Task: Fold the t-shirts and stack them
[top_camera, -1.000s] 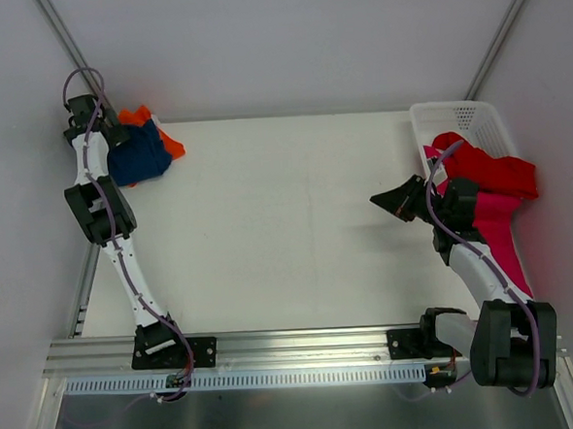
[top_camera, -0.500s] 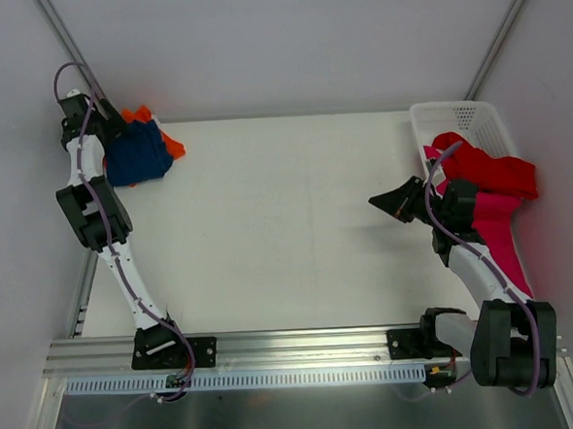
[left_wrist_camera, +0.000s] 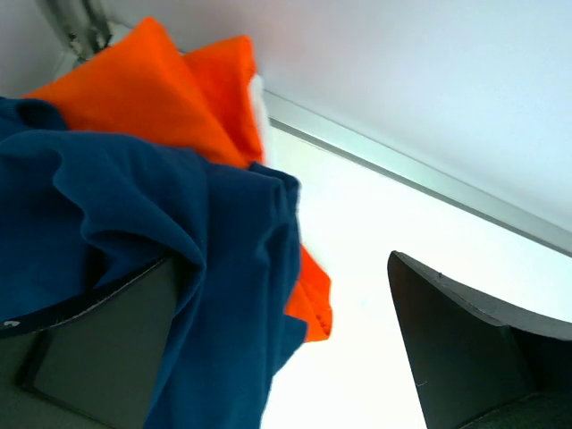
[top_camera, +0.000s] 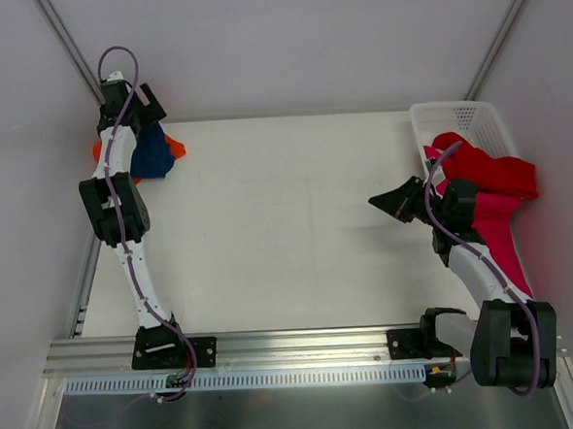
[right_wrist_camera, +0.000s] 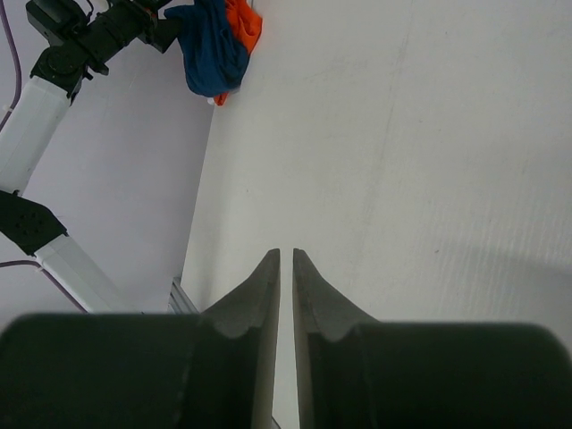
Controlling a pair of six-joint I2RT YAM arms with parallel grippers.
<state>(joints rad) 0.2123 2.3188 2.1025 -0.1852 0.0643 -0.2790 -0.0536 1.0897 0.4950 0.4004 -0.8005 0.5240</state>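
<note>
Navy t-shirt (left_wrist_camera: 134, 206) lies crumpled over the orange t-shirt (left_wrist_camera: 143, 85).

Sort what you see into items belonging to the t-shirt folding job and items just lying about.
Belongs to the job: navy blue cloth t-shirt, orange cloth t-shirt, red cloth t-shirt, magenta-pink cloth t-shirt.
Just lying about: white plastic mesh basket.

navy t-shirt (left_wrist_camera: 134, 206): deep blue, plain folds
orange t-shirt (left_wrist_camera: 152, 89): bright solid orange
red t-shirt (top_camera: 498, 170): plain red
pink t-shirt (top_camera: 502, 230): vivid magenta
basket (top_camera: 467, 116): white mesh
counter (top_camera: 268, 225): off-white
right end effector (right_wrist_camera: 286, 256): black
</note>
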